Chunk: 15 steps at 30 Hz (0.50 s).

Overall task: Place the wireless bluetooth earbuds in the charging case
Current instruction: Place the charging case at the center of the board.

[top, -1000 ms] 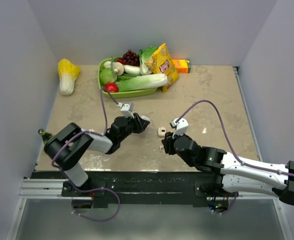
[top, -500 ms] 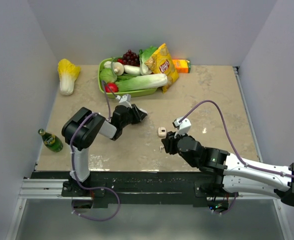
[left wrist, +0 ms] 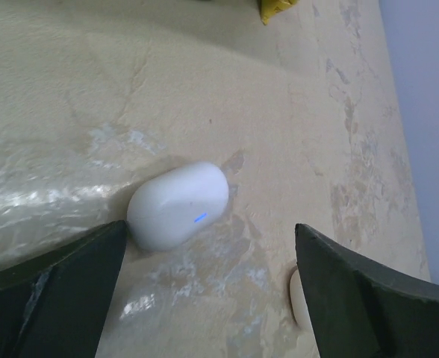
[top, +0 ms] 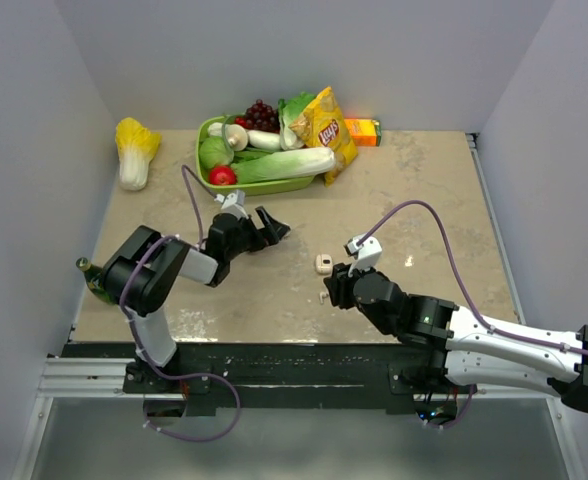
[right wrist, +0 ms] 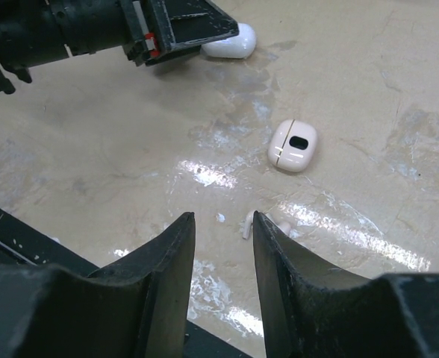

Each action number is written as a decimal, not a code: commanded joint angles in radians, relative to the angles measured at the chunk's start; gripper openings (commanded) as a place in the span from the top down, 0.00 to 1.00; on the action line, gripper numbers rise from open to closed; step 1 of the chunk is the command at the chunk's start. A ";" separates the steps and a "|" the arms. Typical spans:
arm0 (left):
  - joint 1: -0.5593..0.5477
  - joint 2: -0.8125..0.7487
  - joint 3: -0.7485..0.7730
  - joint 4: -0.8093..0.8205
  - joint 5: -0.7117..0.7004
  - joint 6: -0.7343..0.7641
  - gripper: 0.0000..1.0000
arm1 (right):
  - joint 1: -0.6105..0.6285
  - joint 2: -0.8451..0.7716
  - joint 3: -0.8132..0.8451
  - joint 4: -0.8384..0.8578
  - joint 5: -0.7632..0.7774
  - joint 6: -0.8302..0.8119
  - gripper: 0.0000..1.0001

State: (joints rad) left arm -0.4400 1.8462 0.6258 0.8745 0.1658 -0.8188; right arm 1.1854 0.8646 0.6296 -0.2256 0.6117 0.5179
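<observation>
Bright overhead light, glare on tabletop point(right wrist: 227, 168)

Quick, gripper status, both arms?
Left gripper: open, empty; a white pebble-shaped plastic piece lies at its fingertips.
Right gripper: partly open, empty; a tiny white plastic earbud lies on the table well below its fingertips.

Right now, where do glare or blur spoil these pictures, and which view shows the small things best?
Right wrist view: glare streaks on the table near the earbud, itself sharp; claw fingers soft. Left wrist view: a shiny patch left of the white pebble, its blue light crisp. Top view: mostly even light, small things tiny.
</observation>
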 commanded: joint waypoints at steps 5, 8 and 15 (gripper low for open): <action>0.032 -0.226 -0.170 -0.291 -0.164 -0.023 0.00 | 0.000 -0.015 0.018 0.003 0.042 0.010 0.59; -0.034 -0.319 -0.158 -0.458 -0.355 0.020 0.00 | 0.000 -0.013 0.007 0.003 0.077 0.016 0.59; -0.186 -0.539 -0.273 -0.420 -0.468 -0.022 0.00 | -0.001 0.036 -0.037 0.055 0.172 0.039 0.41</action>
State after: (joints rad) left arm -0.6056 1.4097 0.4385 0.4355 -0.2230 -0.8192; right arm 1.1854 0.8787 0.6243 -0.2165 0.7074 0.5255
